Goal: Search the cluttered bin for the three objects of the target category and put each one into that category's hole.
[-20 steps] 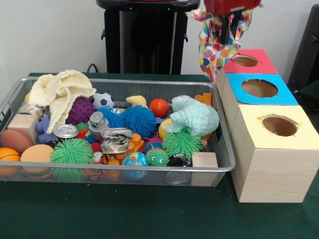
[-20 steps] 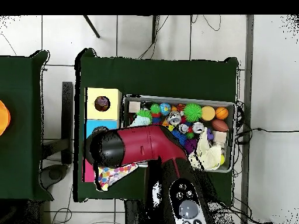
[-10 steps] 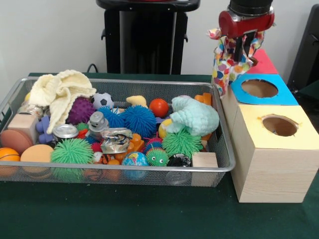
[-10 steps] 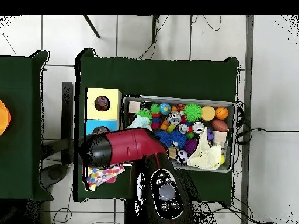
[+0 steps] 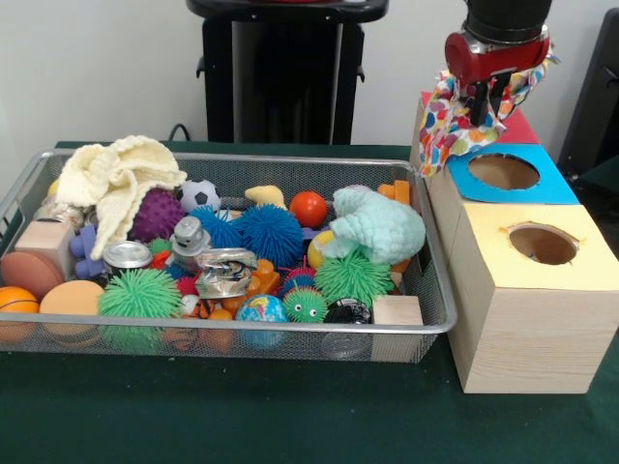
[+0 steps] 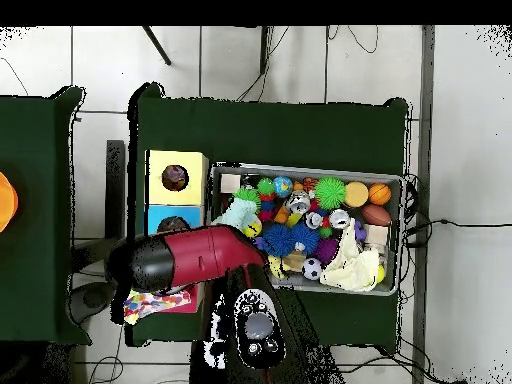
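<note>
Since the earlier frames the gripper [image 5: 494, 94] had travelled sideways, away from the wire bin [image 5: 431, 314] and further over the red box [image 5: 521, 126], carrying the spotted cloth [image 5: 447, 130] with it; the bin's contents lay unchanged. Item: spotted cloth, multicoloured dots on pale ground. Location: pinched by its upper folds between the closed fingers, hanging over the red box, its lower drape falling over that box's bin-side edge and onto the near corner of the blue box [image 5: 503, 174] next to it. The red box's hole was hidden behind gripper and cloth in the front view; overhead, the cloth [image 6: 152, 304] lay across the red box under the arm. Handling, as judged: light, limp, non-fragile; likely to drape, snag on the hole's rim or trail outside it; best held at a bunched fold, so that the loose tail enters first. Also held in the bin, further from the red box: a cream knitted cloth [image 5: 114, 177] and a mint knitted cloth [image 5: 379, 225], apparently of like kind, among spiky balls and cans.
</note>
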`<state>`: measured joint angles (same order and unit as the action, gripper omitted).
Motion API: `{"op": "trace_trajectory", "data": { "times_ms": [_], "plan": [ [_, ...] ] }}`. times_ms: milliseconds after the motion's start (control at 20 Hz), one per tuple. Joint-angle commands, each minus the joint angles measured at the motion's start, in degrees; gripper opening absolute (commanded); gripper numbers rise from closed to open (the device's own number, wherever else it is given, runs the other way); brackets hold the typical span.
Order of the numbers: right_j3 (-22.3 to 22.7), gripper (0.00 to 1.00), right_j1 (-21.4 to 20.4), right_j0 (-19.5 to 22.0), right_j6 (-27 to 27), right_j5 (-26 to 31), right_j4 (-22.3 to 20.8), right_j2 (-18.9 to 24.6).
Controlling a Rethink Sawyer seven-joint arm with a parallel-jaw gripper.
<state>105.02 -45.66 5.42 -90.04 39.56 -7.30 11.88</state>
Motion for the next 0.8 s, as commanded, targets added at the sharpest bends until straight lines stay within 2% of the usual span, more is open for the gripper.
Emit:
{"op": "trace_trajectory", "data": {
  "times_ms": [50,100,300,800],
  "plan": [
    [-1.26,0.0,2.1,0.66,-12.29,-0.61,2.91,-1.67],
    [-3.73,0.0,2.69,0.33,-11.85,1.59,2.7,-1.89],
    [-10.37,0.0,6.58,-0.61,-11.54,4.08,2.7,-2.1],
    [-19.86,0.0,11.52,-2.22,-11.48,6.97,3.86,-2.82]
  ]
}}
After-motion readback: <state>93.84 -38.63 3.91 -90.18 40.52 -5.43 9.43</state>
